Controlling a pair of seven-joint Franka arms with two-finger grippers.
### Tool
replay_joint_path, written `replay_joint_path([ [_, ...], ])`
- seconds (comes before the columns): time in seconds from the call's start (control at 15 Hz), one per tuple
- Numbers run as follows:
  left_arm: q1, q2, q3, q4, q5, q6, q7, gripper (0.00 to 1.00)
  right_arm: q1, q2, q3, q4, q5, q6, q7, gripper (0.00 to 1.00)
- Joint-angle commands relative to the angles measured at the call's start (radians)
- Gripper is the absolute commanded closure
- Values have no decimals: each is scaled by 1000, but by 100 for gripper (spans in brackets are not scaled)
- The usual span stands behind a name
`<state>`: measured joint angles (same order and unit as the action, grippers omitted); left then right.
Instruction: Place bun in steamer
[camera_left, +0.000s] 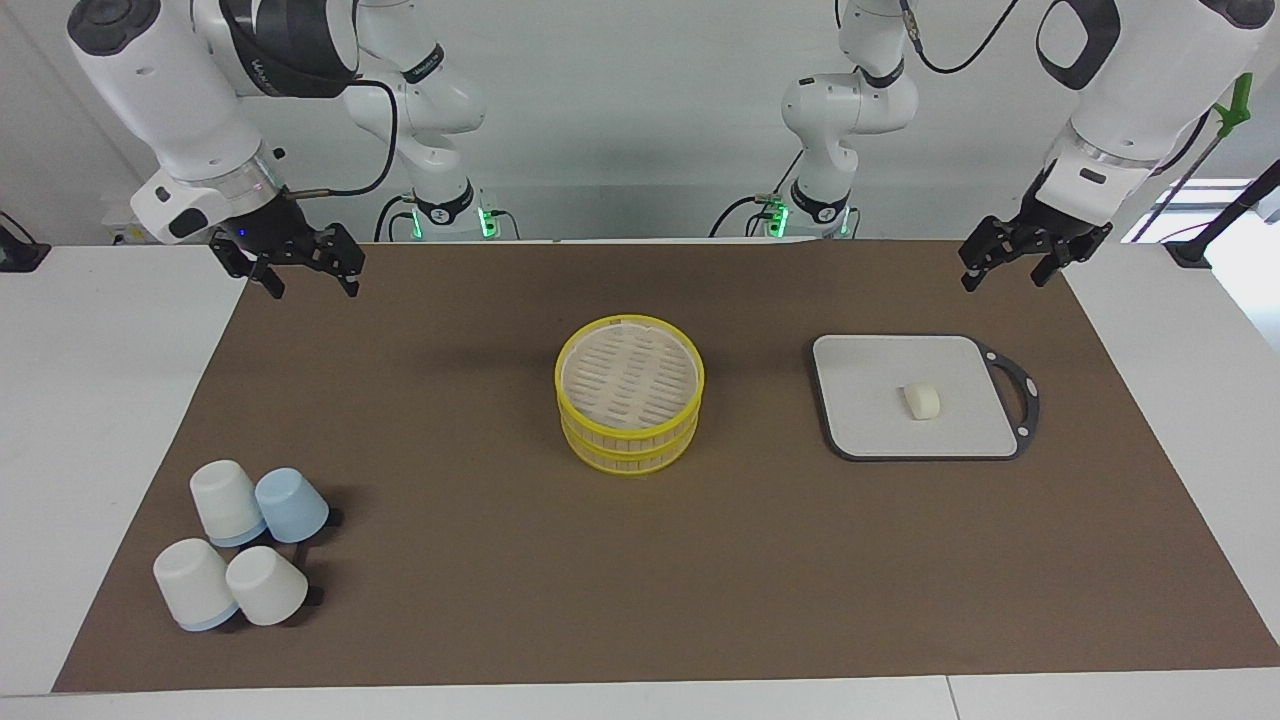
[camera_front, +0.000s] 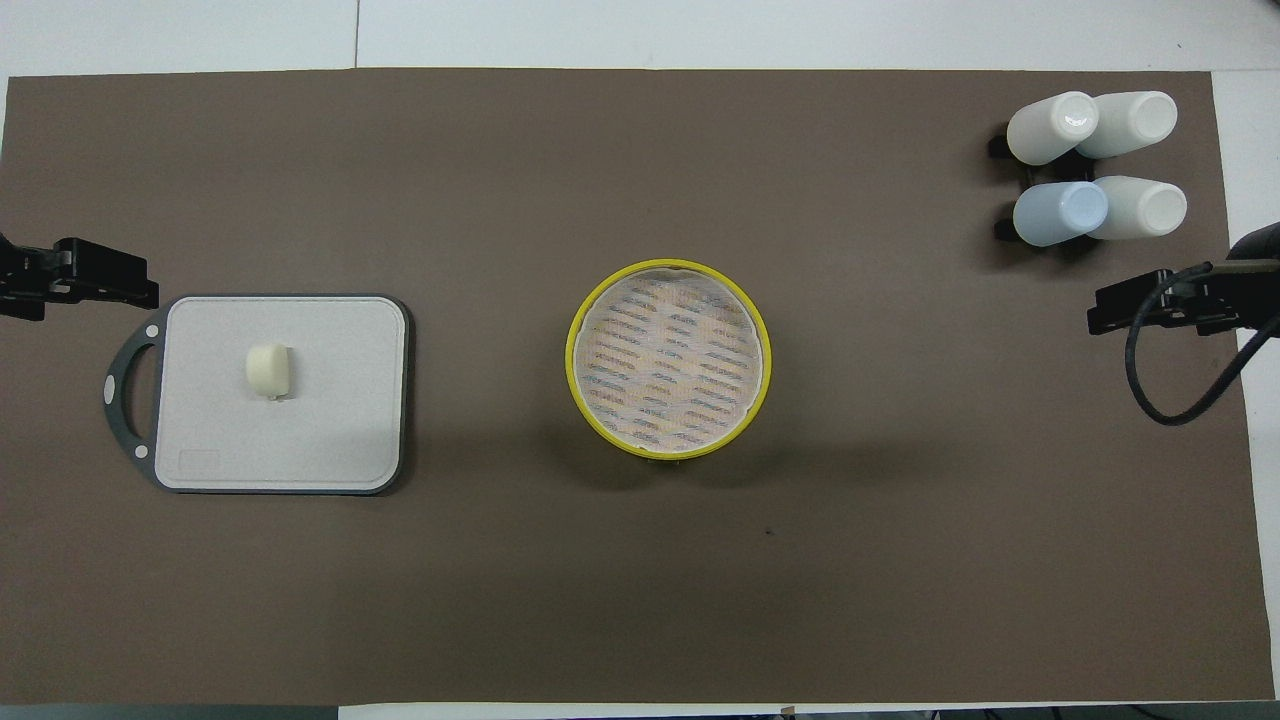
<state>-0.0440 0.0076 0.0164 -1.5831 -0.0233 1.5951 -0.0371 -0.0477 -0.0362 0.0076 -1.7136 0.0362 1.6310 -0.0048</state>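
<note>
A small cream-white bun (camera_left: 922, 401) (camera_front: 267, 368) lies on a grey square board (camera_left: 870, 425) (camera_front: 330, 420) toward the left arm's end of the table. The steamer (camera_left: 630, 440) (camera_front: 665, 360), two yellow-rimmed tiers with a beige slatted top, stands mid-table with nothing on it. My left gripper (camera_left: 1005, 280) (camera_front: 80, 280) hangs open over the mat's edge beside the board's handle, apart from the bun. My right gripper (camera_left: 312, 288) (camera_front: 1150, 308) hangs open over the mat at the right arm's end, holding nothing.
Several upturned cups (camera_left: 245, 555) (camera_front: 1095, 165), white ones and one pale blue, cluster at the right arm's end, farther from the robots than the steamer. A brown mat (camera_left: 640, 600) covers the white table.
</note>
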Motion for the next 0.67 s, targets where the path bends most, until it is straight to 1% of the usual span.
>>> replay_joint_path([
  [0.0,-8,8,4,15,22,2,-9,0,-21,10,11,17,1,-8,-20,0],
  [0.27,-7,11,7,15,22,5,-1,0,-24,10,11,15,-78,-7,-46,0],
  [0.47,-8,15,2,17,22,3,-3,0,-29,9,11,17,-79,-5,-52,0],
  [0.6,-10,9,4,8,22,-20,-13,0,-29,9,11,17,-79,-5,-53,0],
])
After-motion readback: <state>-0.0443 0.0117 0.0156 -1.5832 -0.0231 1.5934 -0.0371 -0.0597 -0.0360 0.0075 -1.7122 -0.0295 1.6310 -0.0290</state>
